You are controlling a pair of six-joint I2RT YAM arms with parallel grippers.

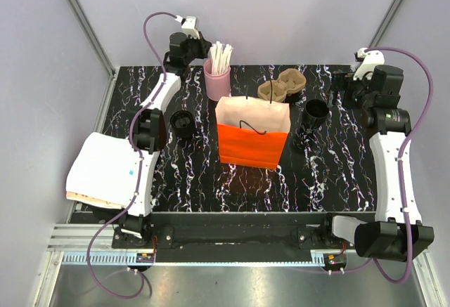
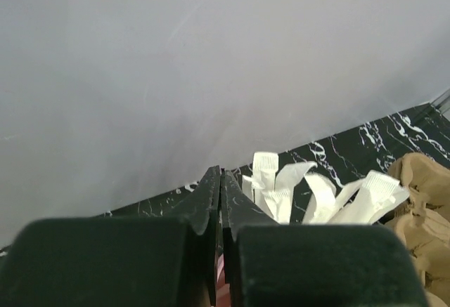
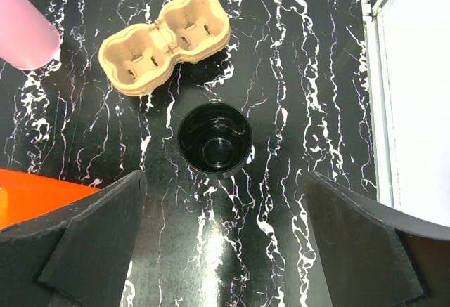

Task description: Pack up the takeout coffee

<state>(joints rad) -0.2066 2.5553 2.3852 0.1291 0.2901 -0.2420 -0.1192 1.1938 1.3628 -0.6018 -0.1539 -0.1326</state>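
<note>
- While the left gripper (image 2: pixel 220 175) is pressed shut by the white sticks (image 2: pixel 271 187), the right gripper (image 3: pixel 225 194) gapes above a tall black cup (image 3: pixel 214 138).
- The takeout coffee (image 1: pixel 183 123) stands right of the orange bag (image 1: pixel 252 145).

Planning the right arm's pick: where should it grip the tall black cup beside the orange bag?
Probably grip the tall black cup across its rim, coming from straight above: it stands upright, round, mouth up, with the open right gripper over it.

Bright, even overhead light is filling every view; the worktop (image 3: pixel 295 75) is glinting softly, the left pincer (image 2: pixel 221 180) blurring at six o'clock.
</note>
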